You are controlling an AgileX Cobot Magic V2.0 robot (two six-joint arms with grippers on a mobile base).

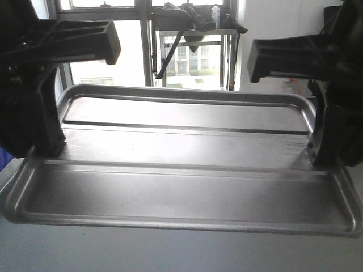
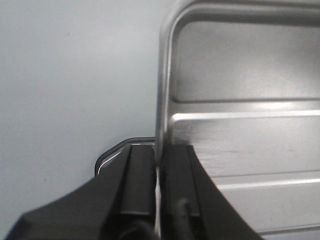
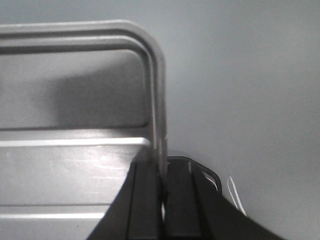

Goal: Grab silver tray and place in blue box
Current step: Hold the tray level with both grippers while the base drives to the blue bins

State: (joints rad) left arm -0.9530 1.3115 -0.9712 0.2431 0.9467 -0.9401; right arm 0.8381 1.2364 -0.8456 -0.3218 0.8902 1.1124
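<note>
A pale grey surface spreads outward past the left claw and past the right claw. A thin white cord loop lies on it just right of the right claw. Beyond and between the two claws stand a bright window and a metal rack draped with dark cloth, a small bottle on top.

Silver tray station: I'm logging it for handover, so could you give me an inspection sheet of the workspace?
Surface: plain grey tabletop, no marks seen.
Job's things: silver tray held at both short ends; blue box barely in view at the left edge.
Clutter: thin white strand on the surface, seen in the right wrist view.
Grippers: left gripper and right gripper each shut on the tray's side rim, one finger on each side of it.
Cables: nothing seen.
Surroundings: bright window behind; metal rack carrying dark items.
</note>
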